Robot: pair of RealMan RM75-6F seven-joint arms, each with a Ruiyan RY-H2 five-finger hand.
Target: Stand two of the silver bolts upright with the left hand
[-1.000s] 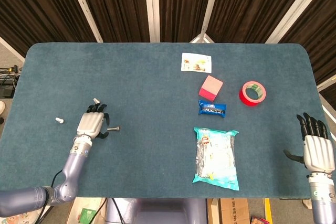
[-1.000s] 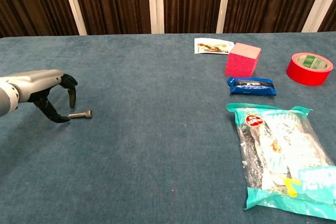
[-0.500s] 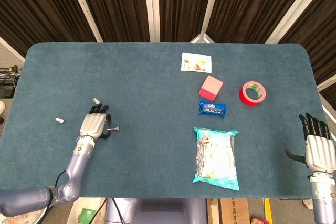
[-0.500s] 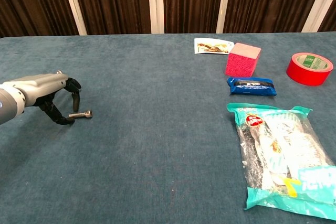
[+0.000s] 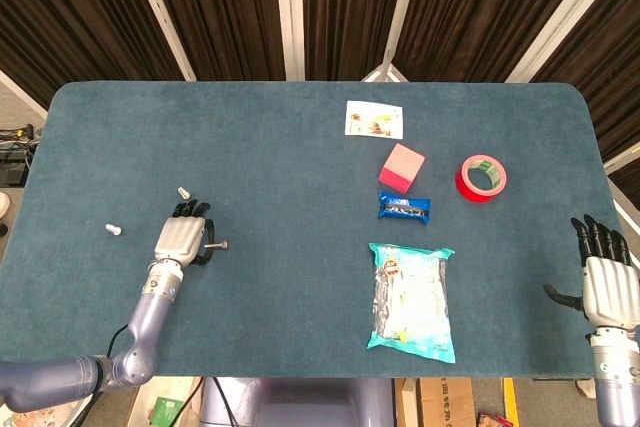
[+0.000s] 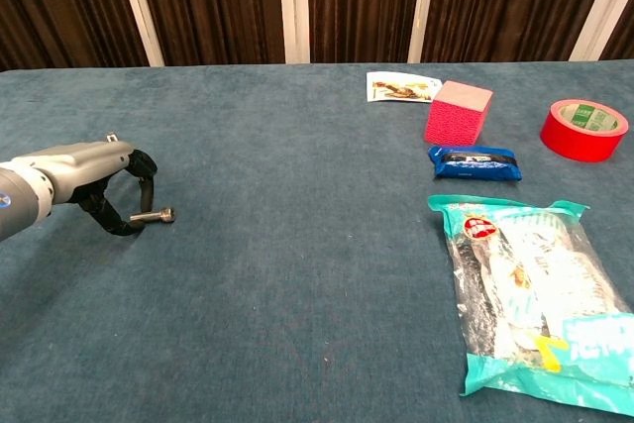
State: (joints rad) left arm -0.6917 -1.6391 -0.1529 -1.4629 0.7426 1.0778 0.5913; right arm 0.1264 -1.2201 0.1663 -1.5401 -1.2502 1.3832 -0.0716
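Note:
A silver bolt [image 5: 215, 244] [image 6: 156, 215] lies flat on the blue table [image 5: 300, 177], its head pointing right. My left hand [image 5: 180, 236] [image 6: 94, 175] hangs over its left end. The thumb and a finger curl down and meet on the shaft, pinching it against the cloth. A second bolt [image 5: 183, 192] sits just beyond the hand, showing as a small tip [image 6: 111, 137] in the chest view. A third bolt [image 5: 113, 229] lies further left. My right hand [image 5: 605, 275] rests open at the table's right edge, seen only in the head view.
On the right half are a white card [image 5: 374, 119], a pink block [image 5: 402, 168], a red tape roll [image 5: 482, 178], a blue snack bar [image 5: 404, 208] and a long teal snack bag [image 5: 411, 300]. Bare cloth separates them from the bolts.
My left hand has shifted slightly right and its fingers have closed in on the lying bolt's left end. The bolt has stayed in place. The right hand has barely moved.

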